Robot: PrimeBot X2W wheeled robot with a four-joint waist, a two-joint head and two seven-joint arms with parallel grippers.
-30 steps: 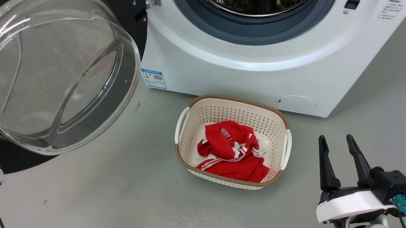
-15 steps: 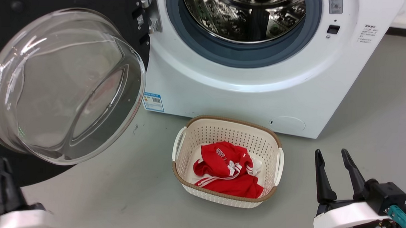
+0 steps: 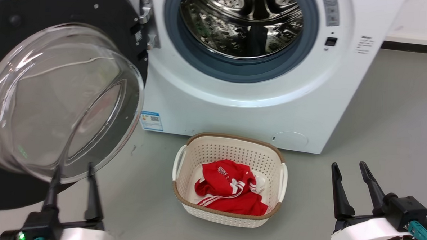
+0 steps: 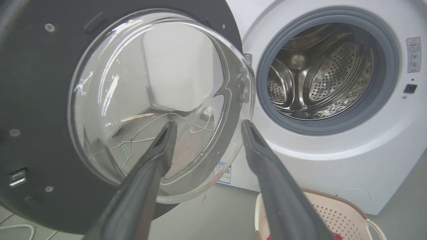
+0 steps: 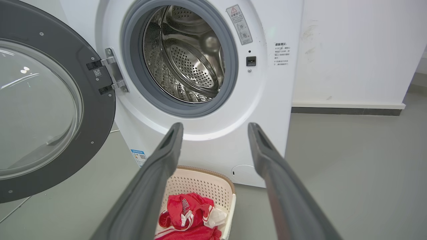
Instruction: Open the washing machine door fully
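Observation:
The washing machine door (image 3: 60, 5), a black ring around a bulging clear glass bowl (image 3: 59, 99), stands swung out to the left of the white washing machine (image 3: 235, 113) on its hinge (image 3: 145, 19). The steel drum (image 3: 239, 23) lies exposed inside the grey gasket. My left gripper (image 3: 73, 168) is open, its tips just below the bowl and holding nothing. In the left wrist view the left gripper (image 4: 208, 124) points at the bowl's right rim on the door (image 4: 36, 100). At the lower right my right gripper (image 3: 348, 165) is open and empty, apart from the machine.
A cream perforated basket (image 3: 230, 137) with a red garment (image 3: 228, 187) sits on the grey floor right in front of the machine. In the right wrist view a white wall (image 5: 350, 50) with a dark skirting stands to the right of the machine (image 5: 267, 100).
The head camera has tilted up, so the drum and basket sit lower in the picture. My left gripper has moved sideways into view below the glass bowl. The right gripper has moved a little.

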